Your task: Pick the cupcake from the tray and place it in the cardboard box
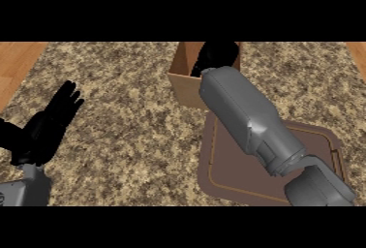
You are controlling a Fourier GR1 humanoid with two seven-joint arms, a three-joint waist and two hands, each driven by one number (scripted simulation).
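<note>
- The cupcake shows nowhere from where I stand. The visible part of the flat brown tray with rounded corners (pixel 229 169) is bare, so I judge it is either carried in the black right robot hand (pixel 218 55) or already down inside the open tan cardboard box (pixel 184 80).
- That right robot hand sits right over the box's open top, partly dipping below its rim. It reads only as a dark shape, so I cannot tell whether it is spread or closed on anything.
- The step in hand looks like the placing: the long grey right forearm (pixel 243 116) reaches up from the tray side, across the tray's far edge, to the box.
- If the cupcake is in that hand, the next move calls for lowering it within the box walls, releasing it, then lifting straight out without catching the cardboard.
- The black left robot hand (pixel 46 128) rests spread, upright, at the left edge of the speckled granite worktop (pixel 136 121), well apart from box and tray.
</note>
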